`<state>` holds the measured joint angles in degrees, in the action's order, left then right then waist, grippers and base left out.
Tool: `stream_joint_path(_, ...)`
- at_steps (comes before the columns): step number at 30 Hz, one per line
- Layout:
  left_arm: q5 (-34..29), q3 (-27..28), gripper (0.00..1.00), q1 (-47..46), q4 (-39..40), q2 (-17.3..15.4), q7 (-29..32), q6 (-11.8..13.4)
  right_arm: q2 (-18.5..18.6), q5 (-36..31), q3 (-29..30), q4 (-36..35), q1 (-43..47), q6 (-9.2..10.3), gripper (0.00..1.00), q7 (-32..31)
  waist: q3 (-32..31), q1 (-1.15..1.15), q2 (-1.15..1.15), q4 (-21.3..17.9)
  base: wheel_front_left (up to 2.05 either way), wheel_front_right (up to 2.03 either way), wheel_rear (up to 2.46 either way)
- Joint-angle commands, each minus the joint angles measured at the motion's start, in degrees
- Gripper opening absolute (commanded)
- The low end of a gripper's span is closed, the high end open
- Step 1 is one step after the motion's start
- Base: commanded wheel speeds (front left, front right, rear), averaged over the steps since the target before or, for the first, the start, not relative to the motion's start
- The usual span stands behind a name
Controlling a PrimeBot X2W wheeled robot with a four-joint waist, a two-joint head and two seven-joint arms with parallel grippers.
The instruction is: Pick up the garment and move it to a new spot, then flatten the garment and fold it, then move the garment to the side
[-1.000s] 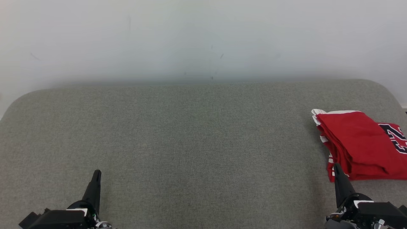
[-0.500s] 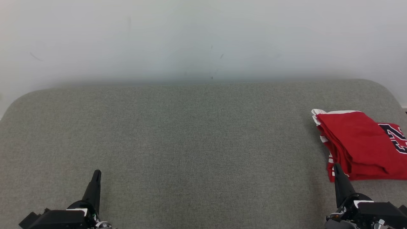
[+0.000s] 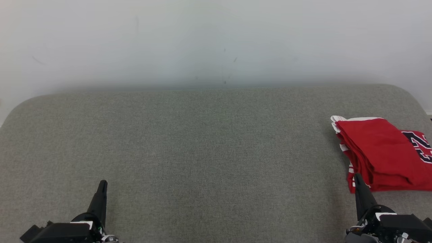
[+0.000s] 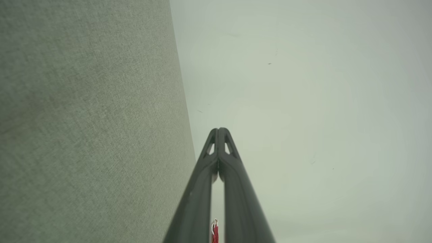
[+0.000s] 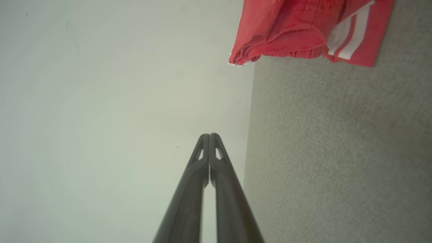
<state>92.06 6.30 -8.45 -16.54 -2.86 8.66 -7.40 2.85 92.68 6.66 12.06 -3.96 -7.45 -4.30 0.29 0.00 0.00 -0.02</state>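
The garment is a red jersey with white stripes and dark lettering, lying folded at the right edge of the grey fabric surface; its striped hem hangs into the right wrist view. My right gripper sits at the lower right, shut and empty, its tip just in front of the garment's near corner. In the right wrist view the fingertips meet with nothing between them. At the lower left my left gripper is shut too, over bare fabric; its own view shows the tips pressed together.
A pale, plain wall rises behind the grey surface's far edge. The surface has rounded far corners, and the garment reaches past the right border of the head view. A tiny red strip shows between the left fingers' bases.
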Motion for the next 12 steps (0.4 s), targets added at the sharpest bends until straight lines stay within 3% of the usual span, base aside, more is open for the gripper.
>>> stream_joint_path(1, 0.1, 0.2, 0.0, -0.6, -0.1, -0.1, 0.1, -0.2, 0.0, 0.0, 0.0, -0.1, -0.4, -0.06, 0.0, -0.2, 0.0, 0.0, 0.0, 0.0, 0.0, 0.0, 0.0)
stream_joint_path(12, 0.1, 0.2, 0.0, -0.6, -0.1, -0.1, 0.1, -0.2, 0.0, 0.0, 0.0, -0.1, -0.4, -0.06, 0.0, -0.2, 0.0, 0.0, 0.0, 0.0, 0.0, 0.0, 0.0)
